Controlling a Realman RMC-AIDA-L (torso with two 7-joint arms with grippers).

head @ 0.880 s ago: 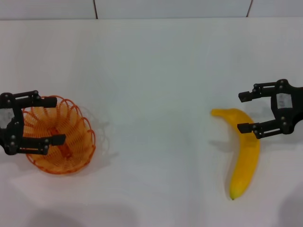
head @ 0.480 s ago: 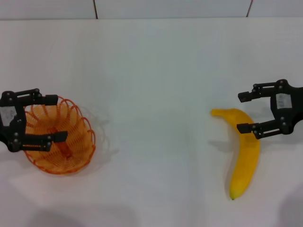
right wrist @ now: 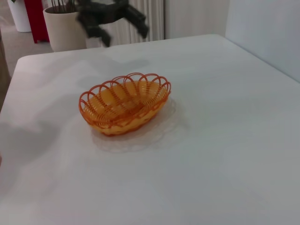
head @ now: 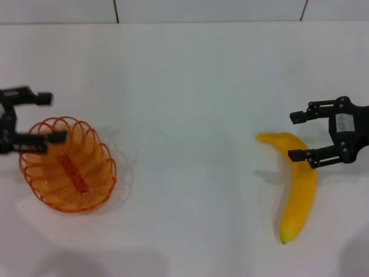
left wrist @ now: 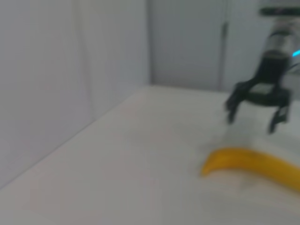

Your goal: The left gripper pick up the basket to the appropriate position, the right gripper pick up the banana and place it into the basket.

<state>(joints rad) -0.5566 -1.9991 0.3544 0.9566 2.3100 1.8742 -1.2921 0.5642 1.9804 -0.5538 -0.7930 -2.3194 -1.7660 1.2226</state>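
Note:
The orange wire basket [head: 68,165] stands on the white table at the left, empty; it also shows in the right wrist view [right wrist: 124,103]. My left gripper [head: 42,117] is open at the basket's far-left side, one finger over its far rim, holding nothing; the right wrist view shows it [right wrist: 121,32] raised above and behind the basket. The yellow banana [head: 298,184] lies on the table at the right, and in the left wrist view [left wrist: 253,161]. My right gripper [head: 294,136] is open over the banana's far end, its nearer finger above the skin; it shows in the left wrist view [left wrist: 251,121].
The white table [head: 190,115] runs back to a tiled wall. In the right wrist view a cream plant pot [right wrist: 63,28] and a red object [right wrist: 35,18] stand on the floor beyond the table's edge.
My left gripper has moved up and back from around the basket's left rim, still open and empty. The basket stays on the table. The right gripper and banana have not moved.

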